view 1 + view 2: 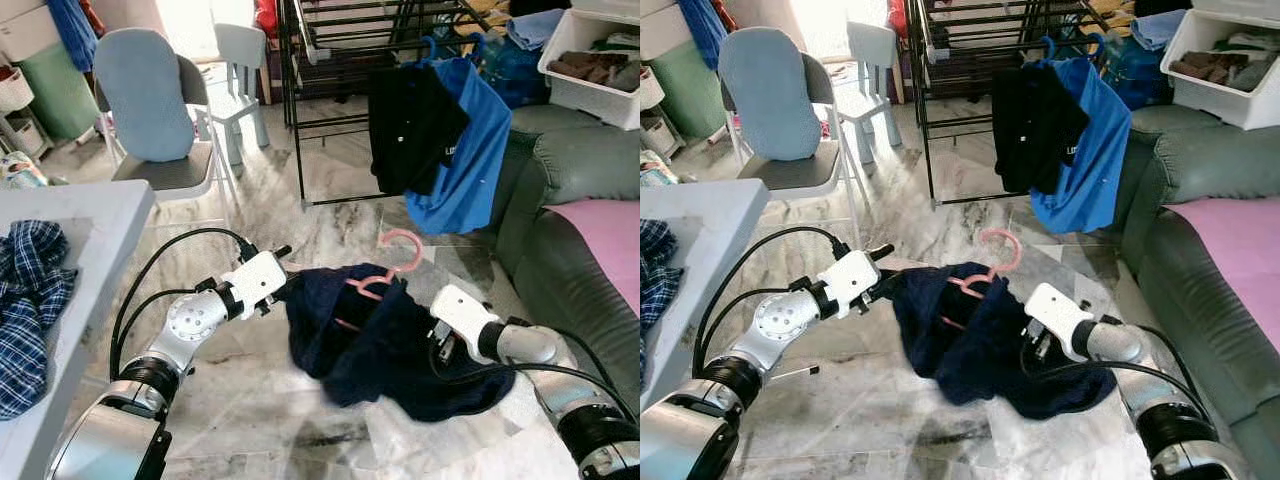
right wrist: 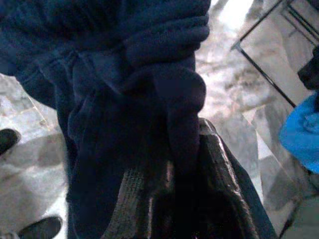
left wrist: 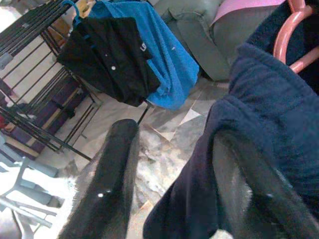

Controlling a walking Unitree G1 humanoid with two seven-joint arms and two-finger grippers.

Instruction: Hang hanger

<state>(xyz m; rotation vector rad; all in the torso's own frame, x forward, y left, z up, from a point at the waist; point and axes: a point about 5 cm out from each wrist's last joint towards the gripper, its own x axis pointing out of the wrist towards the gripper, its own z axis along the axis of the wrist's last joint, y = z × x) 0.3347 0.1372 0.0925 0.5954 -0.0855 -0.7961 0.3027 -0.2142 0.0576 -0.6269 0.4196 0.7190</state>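
From the left eye view, a dark navy garment (image 1: 370, 340) hangs bunched between the two arms above the marble floor (image 1: 250, 400), with a pink hanger (image 1: 385, 270) caught in its upper folds, hook pointing up. The left gripper (image 1: 290, 285) meets the garment's left edge and the right gripper (image 1: 440, 350) is buried in its right side. Behind stands a black drying rack (image 1: 330, 60) carrying a black shirt (image 1: 410, 125) and a blue shirt (image 1: 470, 150) on hangers. A grey-green sofa (image 1: 560, 200) with a pink cushion (image 1: 605, 240) lies to the right, a white bin (image 1: 590, 60) of clothes on top of it. To the left, a white bench (image 1: 90, 220) carries a plaid cloth (image 1: 30, 300), with a folding chair (image 1: 160, 110) beyond.

The right eye view gives the same layout, the hanger's hook rising just above the navy cloth.

In the left wrist view, one black finger (image 3: 107, 184) stands bare while the other is wrapped in navy fabric; the gripper is open at the garment's edge. The pink hanger curves at the upper corner.

In the right wrist view, the gripper is clenched on a thick fold of the navy garment, the cloth bulging over its fingers (image 2: 219, 169)
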